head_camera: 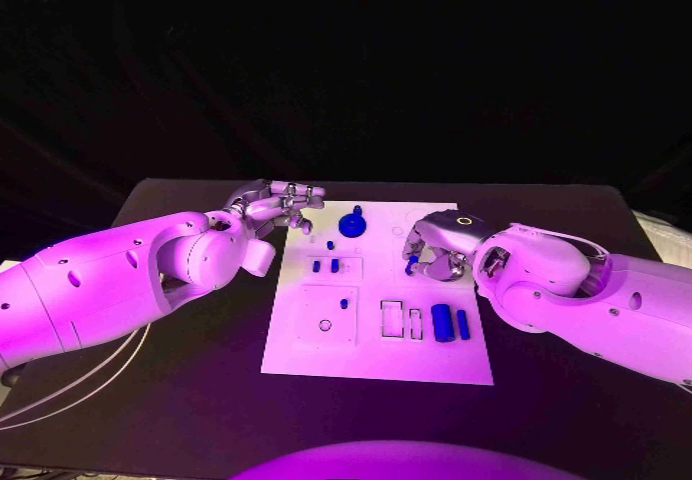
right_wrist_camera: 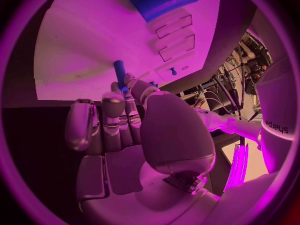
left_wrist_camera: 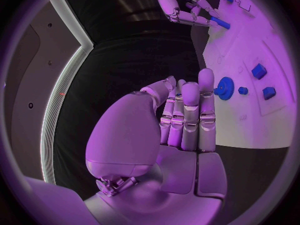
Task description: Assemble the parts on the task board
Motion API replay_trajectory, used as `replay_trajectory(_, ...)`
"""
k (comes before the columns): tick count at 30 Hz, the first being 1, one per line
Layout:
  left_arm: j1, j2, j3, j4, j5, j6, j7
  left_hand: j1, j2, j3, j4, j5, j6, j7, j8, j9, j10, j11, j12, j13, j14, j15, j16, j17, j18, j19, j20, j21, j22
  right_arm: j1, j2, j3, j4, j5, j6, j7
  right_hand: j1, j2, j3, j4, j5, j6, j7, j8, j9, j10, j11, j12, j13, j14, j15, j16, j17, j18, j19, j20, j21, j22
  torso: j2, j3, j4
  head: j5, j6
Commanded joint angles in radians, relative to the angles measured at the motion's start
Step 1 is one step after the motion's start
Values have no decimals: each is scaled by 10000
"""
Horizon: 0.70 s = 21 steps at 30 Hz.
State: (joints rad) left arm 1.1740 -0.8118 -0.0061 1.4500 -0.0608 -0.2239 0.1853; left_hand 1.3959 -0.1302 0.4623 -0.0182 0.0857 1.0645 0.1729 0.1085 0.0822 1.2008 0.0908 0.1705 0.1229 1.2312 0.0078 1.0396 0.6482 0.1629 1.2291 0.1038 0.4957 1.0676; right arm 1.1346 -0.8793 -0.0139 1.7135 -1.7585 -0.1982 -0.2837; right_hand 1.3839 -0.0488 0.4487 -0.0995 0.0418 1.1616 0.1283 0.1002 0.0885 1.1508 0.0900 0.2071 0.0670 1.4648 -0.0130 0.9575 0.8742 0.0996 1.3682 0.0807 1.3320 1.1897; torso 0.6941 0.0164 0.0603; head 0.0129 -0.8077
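While my right hand (head_camera: 437,250) hangs over the right part of the board (head_camera: 378,360), it pinches a small blue peg (right_wrist_camera: 119,72) between thumb and fingertip, the other fingers lying loosely beside it. My left hand (head_camera: 277,208) sits at the board's far left corner, fingers drawn close together and nearly straight, holding nothing; the left wrist view shows its fingertips (left_wrist_camera: 190,92) just beside the blue gear (left_wrist_camera: 224,88).

Step in hand, as I judge it: carrying the peg to its seat. To do this well I should keep the peg's axis steady in the pinch, line it up squarely above its seat before lowering, and loosen the pinch only once it is seated. Which seat it belongs in I cannot tell.

Appearance of the peg: a short, round, dark blue rod, smooth, its free end projecting past my fingertips toward the board. On the near right of the board lie two longer blue bars (head_camera: 450,323) next to empty rectangular slots (head_camera: 392,317); two small blue blocks (head_camera: 326,266) sit left of centre.
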Motion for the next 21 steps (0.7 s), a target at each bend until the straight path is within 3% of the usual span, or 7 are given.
replay_trajectory(1,-7,6,5,18,46,170,31,-41,81,-2,-51,20,-63,-28,22,-14,-69,-5,59,17,-67,1,-23,-8,185,-54,27,-39,-14,58,-150,38,320,126,-687,88,213,102,69,-25,69,57,9,7,-6,377,-301,28,44,87,-88,40,-25,-170,67,-18,61,9,-10,-10,0,0,5)
replay_trajectory(9,-13,29,5,28,48,140,17,-48,93,-3,-47,22,-66,-26,23,-15,-77,-3,64,19,-67,3,-19,-4,185,-54,29,-44,-18,114,-162,111,1126,391,-910,145,265,91,132,-92,73,55,17,-6,-10,399,-302,5,45,70,-102,9,-59,-175,81,-18,88,41,7,4,15,15,9)
replay_trajectory(14,-15,37,5,42,51,131,12,-48,93,-3,-47,22,-66,-26,23,-15,-77,-3,64,19,-67,3,-19,-4,185,-54,29,-44,-18,58,223,111,1290,553,-895,328,285,86,162,-122,74,42,26,-19,-15,404,-296,-7,45,66,-100,7,-61,-175,83,-21,97,51,2,-16,-4,78,-2)
replay_trajectory(21,-16,69,6,56,56,125,40,-48,93,-3,-47,22,-66,-26,23,-15,-77,-3,64,19,-67,3,-19,-4,185,-54,29,-44,-18,-302,985,91,1219,736,-705,632,296,91,212,-156,76,7,48,-50,-27,383,-274,-45,39,62,-85,2,-71,-172,74,-22,97,44,3,-15,28,184,-67)
